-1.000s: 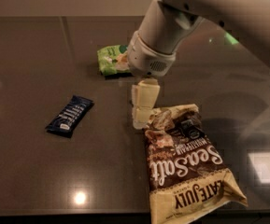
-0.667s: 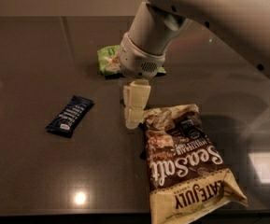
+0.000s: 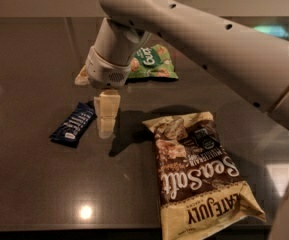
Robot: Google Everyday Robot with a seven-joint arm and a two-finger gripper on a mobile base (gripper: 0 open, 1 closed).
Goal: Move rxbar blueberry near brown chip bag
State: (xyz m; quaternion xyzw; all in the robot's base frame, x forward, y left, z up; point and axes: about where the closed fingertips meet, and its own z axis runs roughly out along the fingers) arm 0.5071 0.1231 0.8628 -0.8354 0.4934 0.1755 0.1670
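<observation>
- Hanging left of the chip bag (image 3: 199,179), off its upper left corner, the gripper (image 3: 107,109) points down at a tilt toward the table (image 3: 29,184).
- Whether the gripper is open or closed cannot be told from this angle; it shows as one pale block, and nothing is visibly held in it.
- Its tip sits low over the table, with a pale reflection on the glossy surface right under it.
- Farther left of the chip bag, beyond the gripper, lies the bar (image 3: 74,124), flat on the table and apart from the bag.
- The bar runs diagonally, its upper end nearest the chip bag and just beside the gripper; whether the two touch cannot be told.
- The chip bag lies flat and crinkled, its "Sea Salt" script reading upright, one cream end toward the gripper and the other toward the near table edge.
- Behind the chip bag, toward the far side of the table and well apart from it, lies a green bag (image 3: 154,63), partly hidden by the wrist.
- The arm (image 3: 209,39) crosses above the chip bag from the upper right and bends down to the wrist, which sits over the gripper.
- A dark shadow lies on the table between the gripper and the chip bag's top edge.
</observation>
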